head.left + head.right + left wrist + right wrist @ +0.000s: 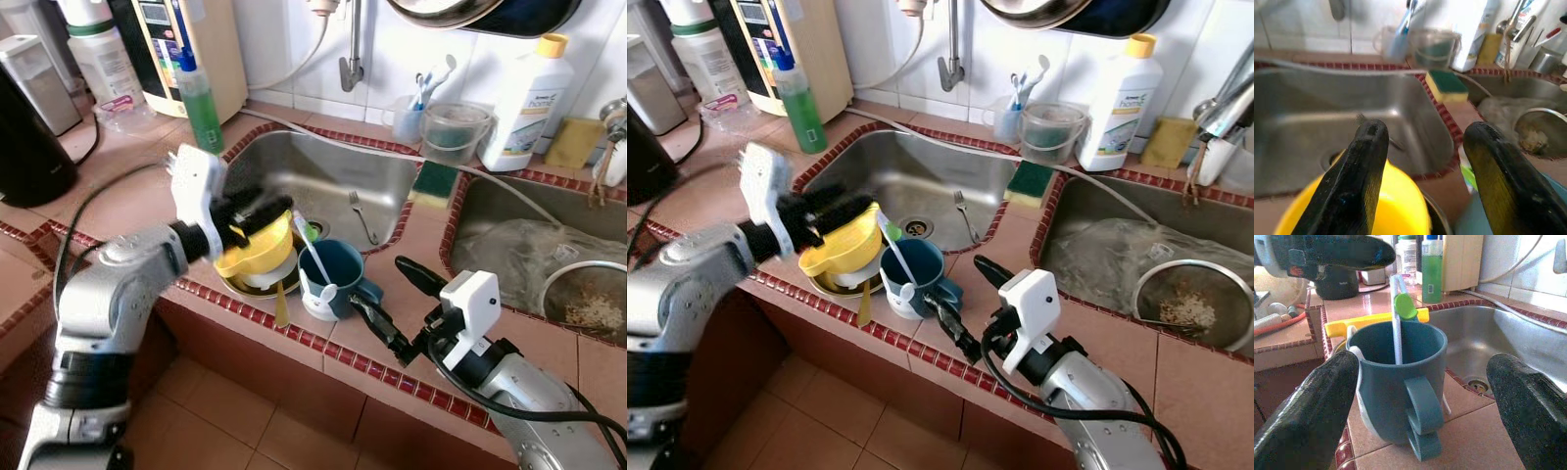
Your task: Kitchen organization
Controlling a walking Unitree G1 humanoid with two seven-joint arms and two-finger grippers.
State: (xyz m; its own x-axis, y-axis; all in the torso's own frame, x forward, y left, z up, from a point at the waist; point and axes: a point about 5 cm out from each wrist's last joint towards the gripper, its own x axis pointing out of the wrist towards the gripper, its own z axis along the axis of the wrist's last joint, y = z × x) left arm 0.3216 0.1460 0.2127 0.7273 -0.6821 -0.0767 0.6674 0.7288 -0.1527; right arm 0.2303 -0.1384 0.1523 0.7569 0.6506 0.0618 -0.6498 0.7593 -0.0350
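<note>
The teal mug point(333, 277) is taken as the landmark: it stands upright on the tiled ledge at the near edge of the left sink point(323, 176), its handle turned toward the robot, with a pale straw-like stick with a green tab point(1399, 313) leaning inside it and a white rabbit figure on its near wall. Just beside the mug, on its left, a yellow bowl point(257, 250) is stacked over other dishes on a dark plate point(235, 286). The left gripper point(263, 206) is held just above that yellow bowl, its fingers point(1359, 166) spread apart with nothing between them; the bowl is seen below the fingertips in the left wrist view, not yet clamped. The right gripper point(392, 304) is held just to the right of the mug and near to it, fingers point(1308, 401) wide apart and empty, with the mug framed squarely between them in the right wrist view but not touched. A fork point(361, 217) lies in the sink basin beyond the mug, and a green-and-yellow sponge point(434, 181) sits on the divider further right. The step in hand is judged to be the left gripper's approach to the stick in the mug. For the next move, a move of the left gripper to the stick in the mug, while the right gripper stays, would be called for before closing.
</note>
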